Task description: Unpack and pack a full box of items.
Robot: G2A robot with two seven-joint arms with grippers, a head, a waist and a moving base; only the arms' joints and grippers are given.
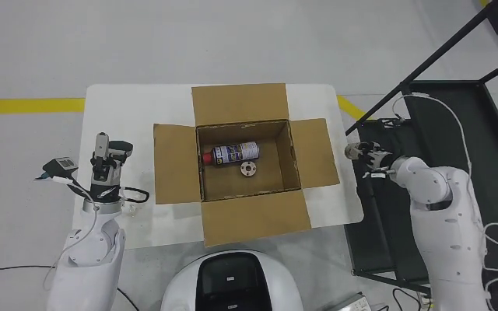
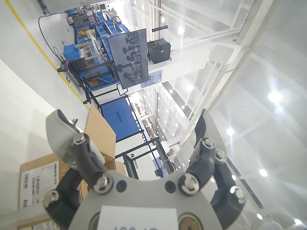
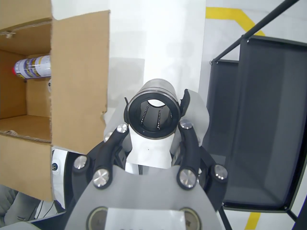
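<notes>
At left, our left gripper (image 1: 110,148) gapes wide, empty. In the centre, the open box (image 1: 175,163) holds a spray can (image 1: 231,152) and a small flanged ring (image 1: 247,169); the can's label is too small to read. At right, by the black rack (image 1: 436,155), our right gripper (image 3: 153,101) clamps a steel bearing sleeve (image 3: 156,89); we judge it should travel level, clear of the box's right flap.
</notes>
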